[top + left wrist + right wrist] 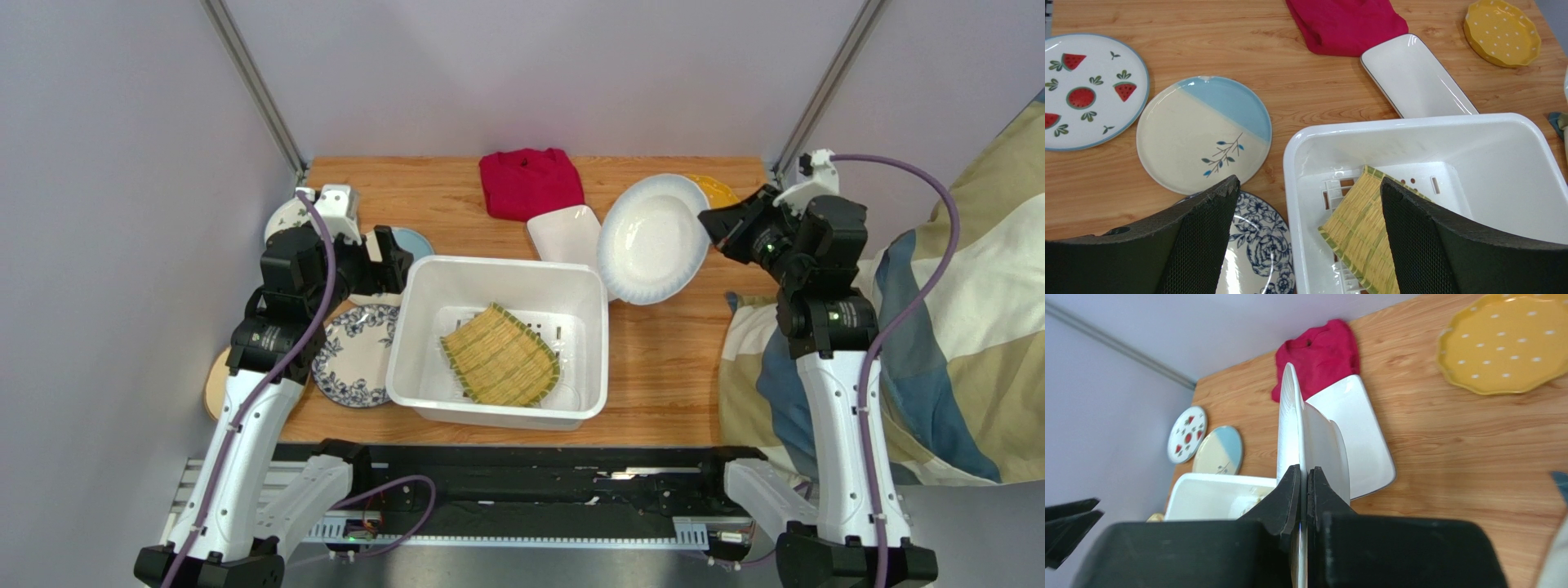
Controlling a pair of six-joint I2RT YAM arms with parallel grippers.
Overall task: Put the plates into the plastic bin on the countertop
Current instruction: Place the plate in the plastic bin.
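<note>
step, as judged: moving white plate to bin | right pincer clenched on its rim, plate aloft right of bin | left pincer gaped, empty | next likely needed: swing left, lower, release

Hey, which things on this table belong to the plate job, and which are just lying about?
Job: plastic bin, woven bamboo mat inside it, white round plate in the right claw, white rectangular plate, yellow plate, strawberry plate, cream-and-blue plate, blue floral plate.
Lying about: red cloth, patterned blanket.
</note>
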